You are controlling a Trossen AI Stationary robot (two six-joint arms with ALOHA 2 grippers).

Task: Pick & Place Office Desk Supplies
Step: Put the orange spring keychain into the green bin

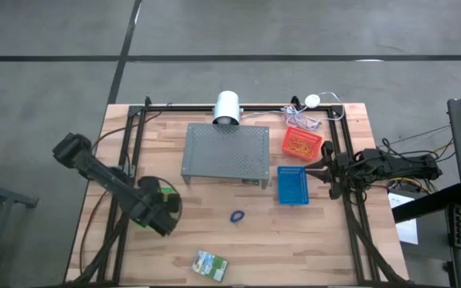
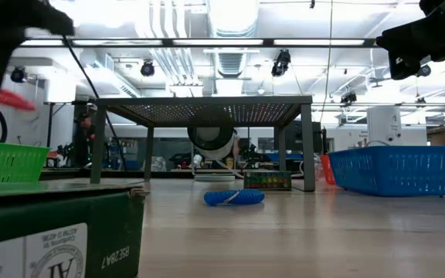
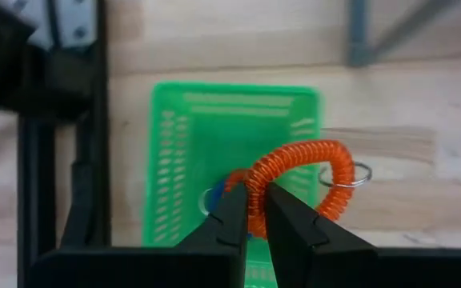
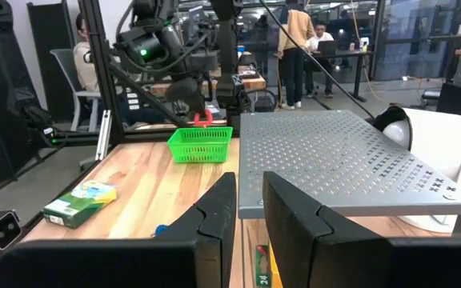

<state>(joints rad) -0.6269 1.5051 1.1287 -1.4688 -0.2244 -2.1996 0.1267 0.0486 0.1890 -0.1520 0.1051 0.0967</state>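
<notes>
Left gripper (image 3: 250,212): lower left of the high view, above the green mesh basket (image 3: 190,152); fingers clamped on the red coiled band (image 3: 310,164).
Red coiled band: pinched between the left fingers, hanging over the basket's edge, a small metal ring (image 3: 358,174) at its end.
Right gripper (image 4: 246,210): right side of the high view, beside the blue basket (image 1: 293,186); fingers nearly together, nothing between them.
Blue coiled band (image 1: 237,216): lying on the table, centre of the high view, below the grey perforated stand (image 1: 225,152).
Crayon box (image 1: 211,262): bottom centre of the high view, flat on the table.
Red basket (image 1: 301,142): upper right, with tan rubber bands (image 1: 299,145) inside.
</notes>
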